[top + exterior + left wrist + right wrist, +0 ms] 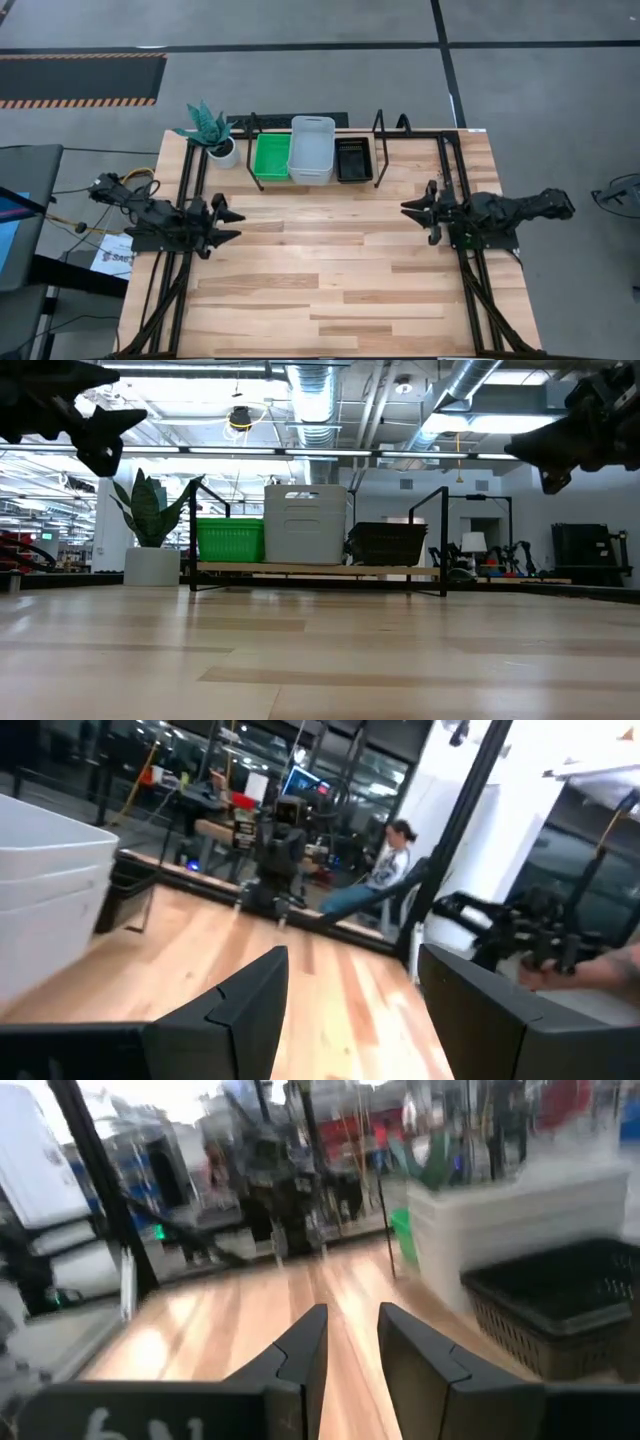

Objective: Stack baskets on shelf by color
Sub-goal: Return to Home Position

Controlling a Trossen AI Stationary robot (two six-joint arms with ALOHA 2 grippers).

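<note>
Lighting: bright and even, from ceiling strip lights (455, 422) overhead; shadows on the tabletop (330, 270) are soft and faint, with a pale sheen across it in the low view. Wrist views: background smeared and out of focus, white baskets (45, 890) glaring, near washed out.

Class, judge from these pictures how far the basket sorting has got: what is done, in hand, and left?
Done: the green baskets, white baskets and black baskets stand side by side on the shelf, grouped by colour; no basket shows elsewhere. In hand: nothing; the left gripper and right gripper are open, out at opposite sides of the table. Left: apparently no more stacking.
</note>
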